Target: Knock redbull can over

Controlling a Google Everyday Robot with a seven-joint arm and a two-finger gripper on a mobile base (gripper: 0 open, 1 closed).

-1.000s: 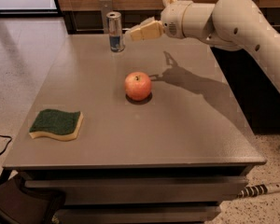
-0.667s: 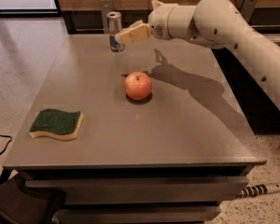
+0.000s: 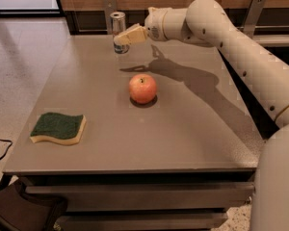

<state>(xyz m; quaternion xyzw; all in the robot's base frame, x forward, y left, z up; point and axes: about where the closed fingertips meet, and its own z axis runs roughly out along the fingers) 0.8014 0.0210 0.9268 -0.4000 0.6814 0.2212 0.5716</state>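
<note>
The redbull can stands upright near the far edge of the grey table, silver with blue panels. My gripper is at the can's right side, its cream fingers overlapping the can's lower half. The arm reaches in from the right. A red apple sits in the middle of the table, well in front of the can.
A green and yellow sponge lies at the table's front left. A wooden wall and metal brackets stand just behind the can. A dark bag sits on the floor at the front left.
The gripper has moved left from beside the can until its fingers overlap the can. The can still stands upright.
</note>
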